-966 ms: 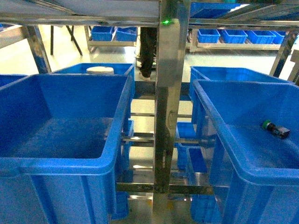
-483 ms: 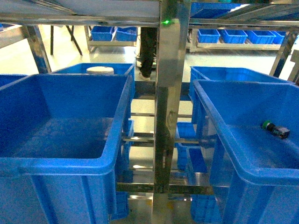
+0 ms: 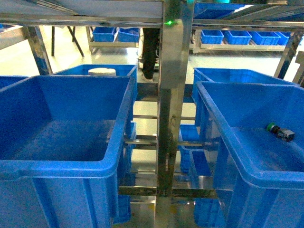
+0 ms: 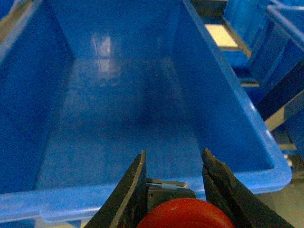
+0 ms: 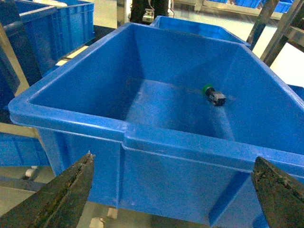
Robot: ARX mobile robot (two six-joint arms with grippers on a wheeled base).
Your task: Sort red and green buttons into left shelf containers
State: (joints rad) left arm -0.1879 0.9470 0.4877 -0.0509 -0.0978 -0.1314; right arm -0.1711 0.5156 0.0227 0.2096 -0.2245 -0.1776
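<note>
A red button (image 4: 183,216), with its dark base pointing forward, is clamped between the fingers of my left gripper (image 4: 174,156). The gripper hangs just short of the near rim of a large deep blue bin (image 4: 95,202) whose inside holds nothing. In the head view this bin (image 3: 118,142) stands left of the steel post. A green button (image 5: 213,95) lies on its side on the floor of a second large blue bin (image 5: 190,142), right of the post (image 3: 280,132). My right gripper (image 5: 173,159) is open wide in front of that bin's near wall, below its rim. Neither gripper shows in the head view.
A steel shelf upright (image 3: 173,109) stands between the two bins. Behind the left bin sits another blue bin holding a white lid (image 3: 101,71). More blue bins fill the lower shelf (image 3: 190,156) and the racks at the back (image 3: 237,36).
</note>
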